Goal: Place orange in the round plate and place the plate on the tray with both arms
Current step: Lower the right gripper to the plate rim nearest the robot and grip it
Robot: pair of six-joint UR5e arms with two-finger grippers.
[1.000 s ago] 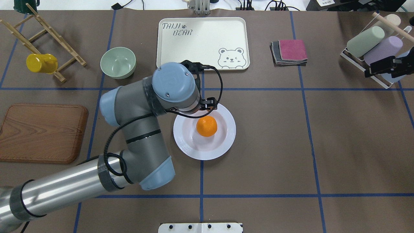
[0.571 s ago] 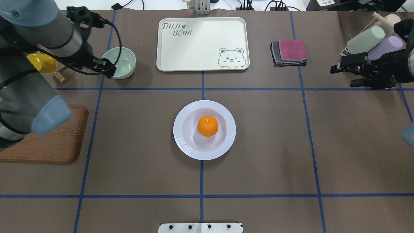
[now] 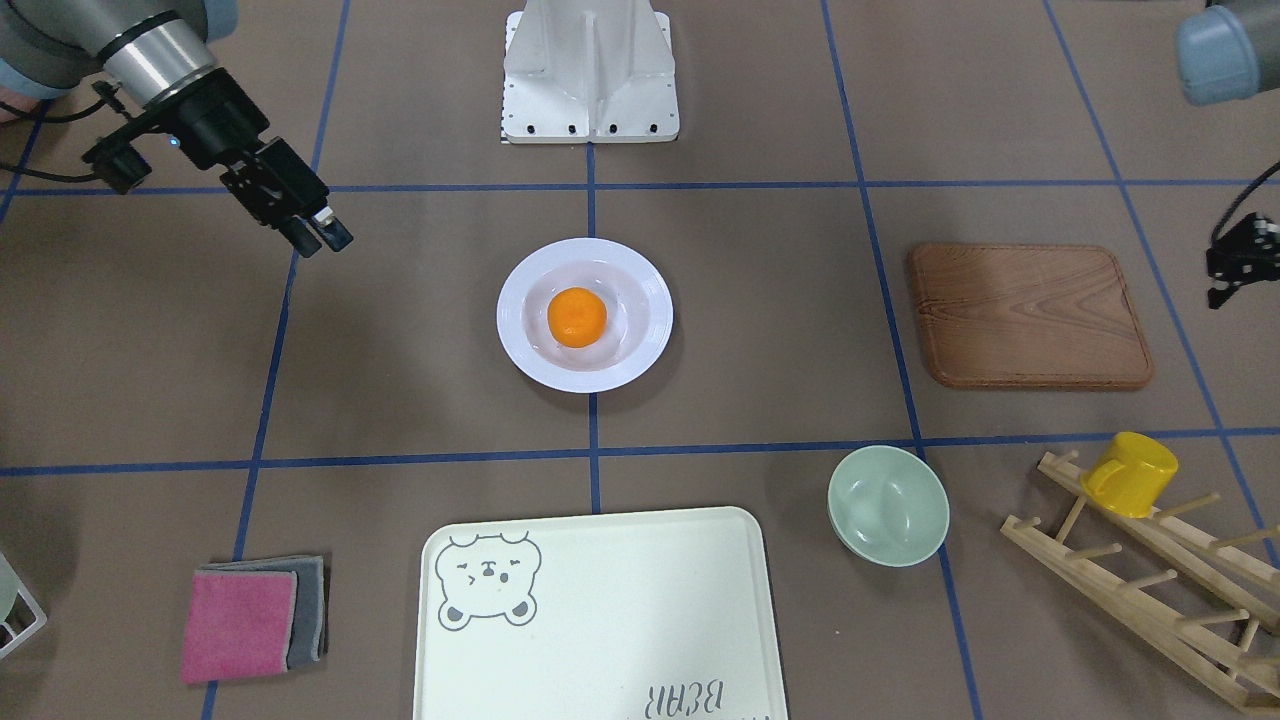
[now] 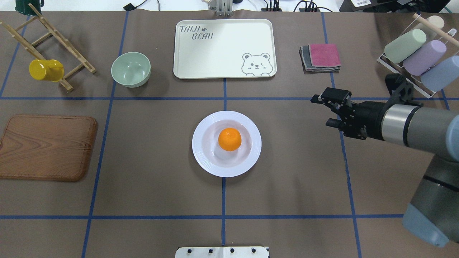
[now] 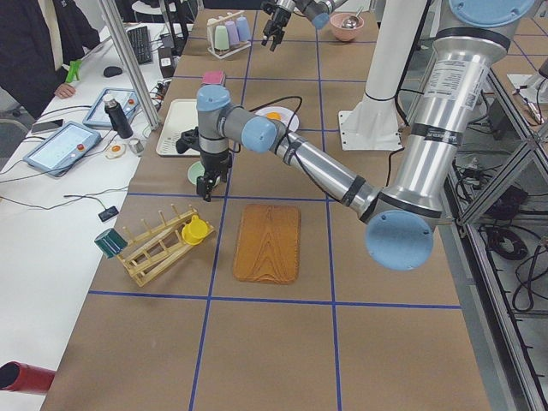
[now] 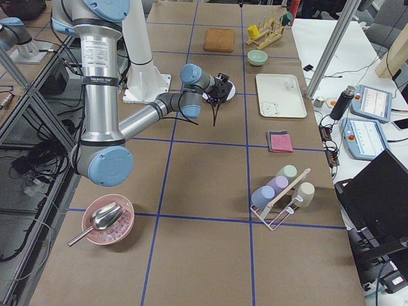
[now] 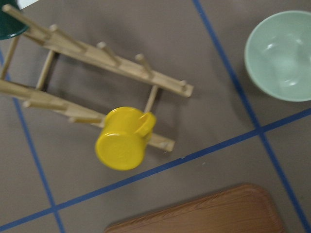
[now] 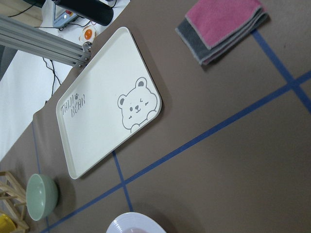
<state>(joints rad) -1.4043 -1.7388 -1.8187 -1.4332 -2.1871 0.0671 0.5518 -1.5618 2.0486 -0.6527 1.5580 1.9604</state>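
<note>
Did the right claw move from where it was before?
Yes. The right claw slid left, away from the cup rack, toward the round plate.

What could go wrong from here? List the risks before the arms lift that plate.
1. The small bright-orange fruit lies loose in the glossy white round plate; uneven lifting may roll it out.
2. The plate lies flat on the table, so the open right gripper might slip on its rim or shove it.
3. The pale green bowl stands beside the large cream rectangular tray; the left arm could knock it.
</note>
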